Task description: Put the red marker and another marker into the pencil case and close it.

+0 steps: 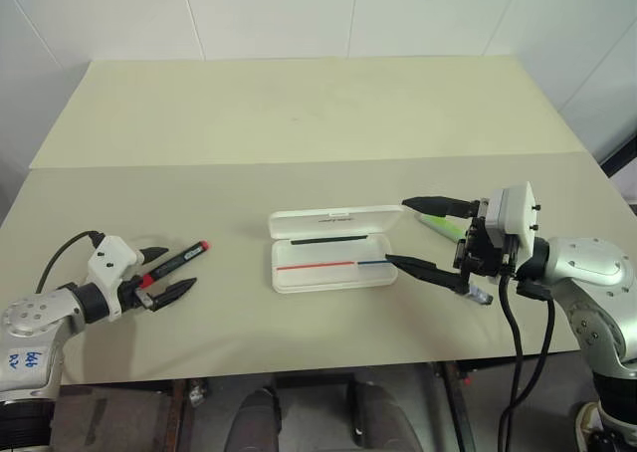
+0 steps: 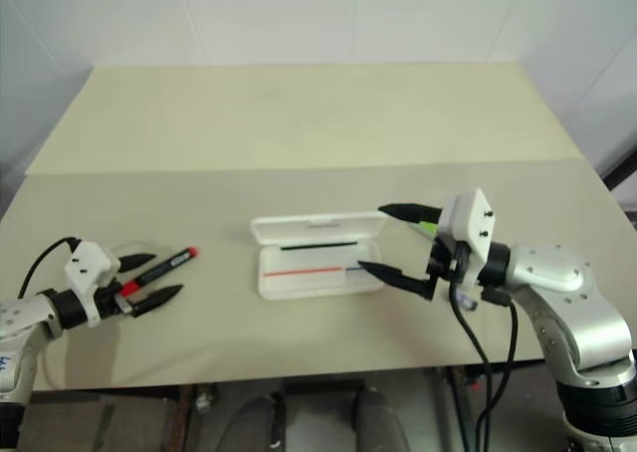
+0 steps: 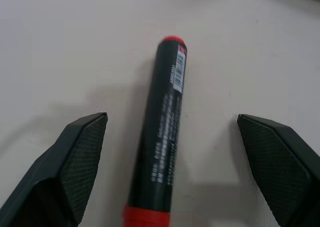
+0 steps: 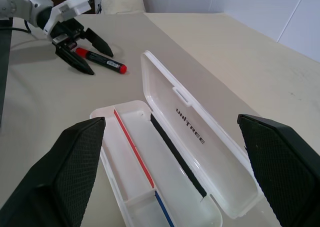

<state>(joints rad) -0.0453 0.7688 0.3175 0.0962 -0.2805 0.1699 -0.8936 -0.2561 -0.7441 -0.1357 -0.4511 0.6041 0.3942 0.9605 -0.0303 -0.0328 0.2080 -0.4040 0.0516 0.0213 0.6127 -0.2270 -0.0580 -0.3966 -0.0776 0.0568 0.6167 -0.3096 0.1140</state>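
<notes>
Tabletop [image 1: 299, 123]: pale beige, two panels, one seam running across between them. All objects sit on the near panel.

Pencil case [image 1: 333, 263]: white, lying open near the middle of the near panel. Lid [image 4: 200, 137] tilted up along the far side of the tray, dark print showing on its inner face. Tray holds a thin red line and a shorter blue one, plus a dark strip along the hinge side. No marker inside it.

Right end effector [image 1: 423, 235]: fingers spread wide, holding nothing. It hangs just off the case's right end, pointing in toward the case. One finger sits level with the lid's far corner, the other near the tray's near corner. Whether either tip touches the case cannot be told.

Left end effector [image 1: 164, 273]: fingers spread wide, straddling the near end of the red marker. In the left wrist view, bare tabletop shows between each finger [image 3: 75, 162] and the barrel, so no grip.

Red marker [image 1: 177, 261]: black barrel, red at both ends, lying flat on the tabletop well left of the case, angled away toward the case.

Lime-green highlighter [image 1: 438, 223]: lying on the tabletop just right of the case, partly hidden behind the right end effector.
</notes>
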